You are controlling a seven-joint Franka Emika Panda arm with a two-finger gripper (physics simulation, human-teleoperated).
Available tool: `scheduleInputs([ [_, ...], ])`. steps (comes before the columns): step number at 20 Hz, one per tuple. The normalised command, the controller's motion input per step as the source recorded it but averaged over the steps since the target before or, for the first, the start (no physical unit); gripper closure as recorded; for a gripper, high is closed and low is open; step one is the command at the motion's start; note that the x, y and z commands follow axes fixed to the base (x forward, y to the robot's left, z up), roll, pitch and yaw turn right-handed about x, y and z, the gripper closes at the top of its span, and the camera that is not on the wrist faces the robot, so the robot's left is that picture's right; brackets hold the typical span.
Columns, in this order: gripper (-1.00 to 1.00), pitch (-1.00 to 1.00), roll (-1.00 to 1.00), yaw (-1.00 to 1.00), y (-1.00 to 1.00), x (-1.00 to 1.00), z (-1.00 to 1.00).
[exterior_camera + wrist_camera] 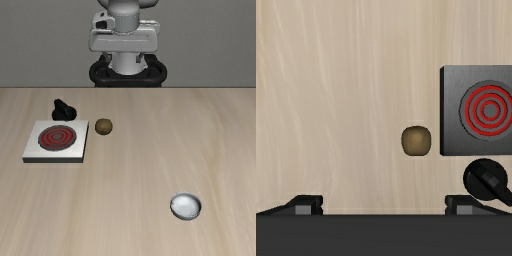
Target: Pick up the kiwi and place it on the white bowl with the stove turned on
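Fingertips (304,203) sit closest to the wrist cam, spread wide with nothing between them. Gripper (386,205) is open and empty, hovering over the table (326,90).

Exterior view, its left to its right:
- stove (57,141): red rings on the burner; can't tell from that alone whether it's on
- knob (64,108): black, at the stove's far edge
- kiwi (103,126): on the table near the stove's right edge, not touching it
- bowl (186,206): white, well apart from the rest, over to the exterior view's right and farther forward

Kiwi handling, my read: small, light, roundish, brown. Probably a bit soft under the skin, so use moderate squeeze and no crushing. The skin should give decent friction, but the round shape means it can roll if one finger nudges it first. Best hold is top-down, with the fingers straddling its middle across the short axis.

Kiwi vs gripper, from the wrist cam:
- kiwi (416,141) lies out ahead of the fingers, inside their span but off-centre, nearer the finger on the stove side and touching neither
- stove (481,110) and knob (488,178) are close on that same side

The hand needs to move forward, shift slightly toward the stove to centre, then descend. Likely risk: the stove-side finger has to drop into the gap between kiwi and stove, so watch for clipping the knob or the stove edge.
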Motion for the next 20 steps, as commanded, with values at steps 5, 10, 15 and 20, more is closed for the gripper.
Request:
scheduleInputs([
  [5,-1.00,0.00,0.00,0.00,-1.00,0.00,0.00],
  [10,-1.00,0.00,0.00,0.00,-0.20,0.40,0.00],
  [15,-1.00,0.00,0.00,0.00,0.40,0.00,-0.60],
  [20,-1.00,0.00,0.00,0.00,0.00,0.00,-1.00],
])
